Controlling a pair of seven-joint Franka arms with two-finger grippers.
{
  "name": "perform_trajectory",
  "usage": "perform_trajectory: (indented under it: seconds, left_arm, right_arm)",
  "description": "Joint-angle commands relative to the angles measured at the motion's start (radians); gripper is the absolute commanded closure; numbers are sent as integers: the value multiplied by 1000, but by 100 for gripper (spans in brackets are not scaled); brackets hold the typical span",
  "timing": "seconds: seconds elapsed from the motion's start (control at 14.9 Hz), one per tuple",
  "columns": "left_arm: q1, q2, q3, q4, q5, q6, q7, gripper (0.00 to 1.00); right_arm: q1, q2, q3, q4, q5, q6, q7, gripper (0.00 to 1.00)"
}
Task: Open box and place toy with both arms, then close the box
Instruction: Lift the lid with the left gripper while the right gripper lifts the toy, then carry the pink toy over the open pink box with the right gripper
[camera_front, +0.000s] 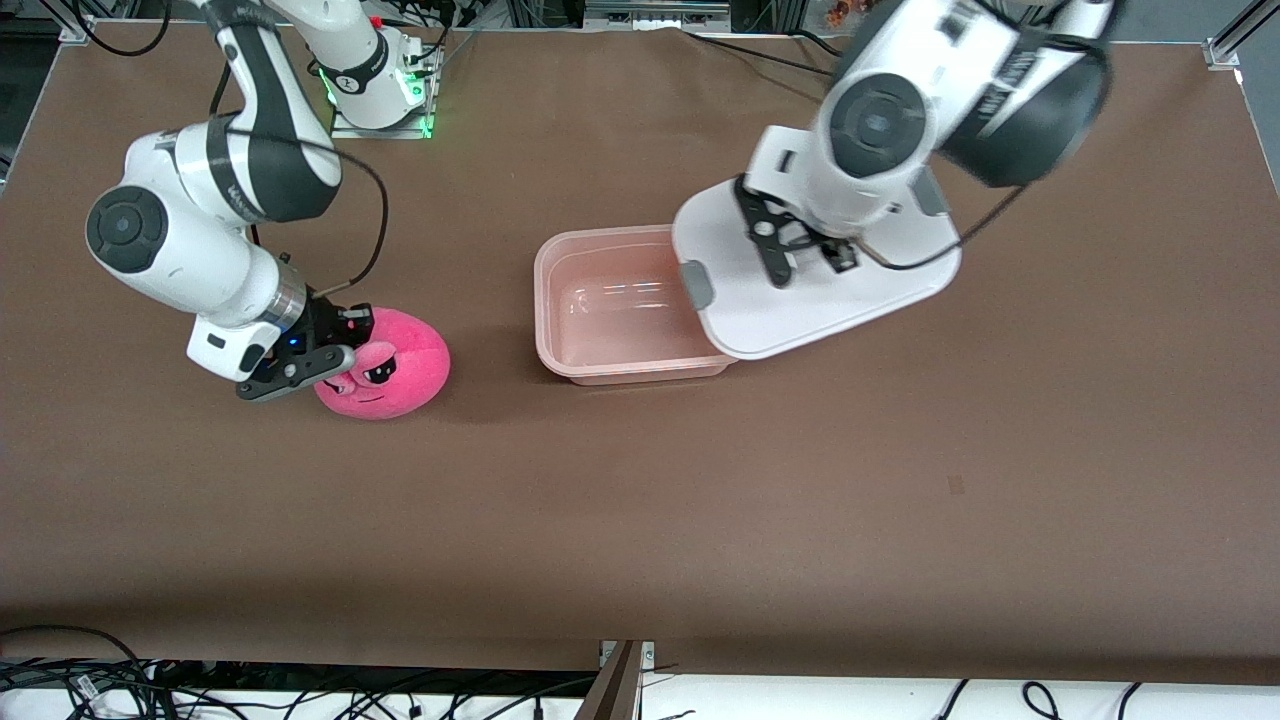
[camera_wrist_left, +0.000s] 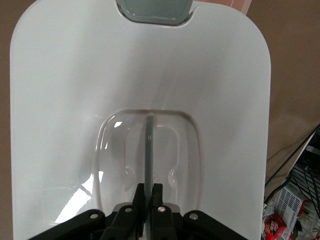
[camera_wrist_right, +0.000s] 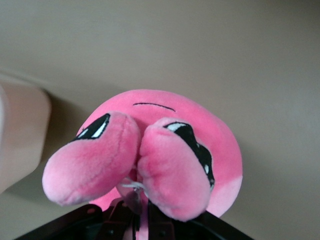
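Showing, in the front view, the box (camera_front: 625, 305) open on the worktop (camera_front: 700, 520), its lid (camera_front: 815, 285) lifted and tilted, partly over the box end toward the left arm. Left tool (camera_front: 775, 250) closed on the lid's recessed central handle, with a grey clip (camera_front: 697, 284) hanging over the box opening. Right tool (camera_front: 330, 362) high with the toy (camera_front: 385, 365), which is held clear of the worktop, well apart from the box, toward the right arm's end of the table. Seen from the left wrist view: left tool (camera_wrist_left: 149, 197) pinched tight on the thin grey handle bar (camera_wrist_left: 148, 145) inside the lid (camera_wrist_left: 65, 125) recess, the fingers (camera_wrist_left: 138, 192) nearly touching across it; one grey clip (camera_wrist_left: 155, 11) visible at the lid's edge. Seen from the right wrist view: right tool (camera_wrist_right: 135, 212) nipped almost shut at the toy (camera_wrist_right: 200, 125), gripping between or just under its two bulging feet (camera_wrist_right: 90, 160), only a small pinch of plush visibly taken; a corner of the box (camera_wrist_right: 20, 130) just in view. Judged as the grasp-and-lift step for the toy. Best done by keeping a firm bite on the plush and holding the lid well clear of the opening so that the toy can descend into the box unobstructed.
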Motion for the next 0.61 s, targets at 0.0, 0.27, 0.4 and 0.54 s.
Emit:
perform_trajectory:
  seconds: [0.0, 0.27, 0.4, 0.54]
  left_arm:
    - [134, 7, -6, 33, 39, -94, 224, 100]
    - [241, 10, -5, 39, 171, -99, 529, 100]
    - [270, 10, -3, 50, 240, -97, 614, 100]
    - [311, 19, -3, 117, 248, -96, 622, 100]
  right_arm:
    - [100, 16, -6, 132, -47, -100, -123, 100]
    - [284, 56, -6, 221, -95, -129, -263, 100]
    - [383, 56, -7, 227, -98, -129, -340, 100]
    - [414, 68, -6, 261, -98, -123, -401, 100]
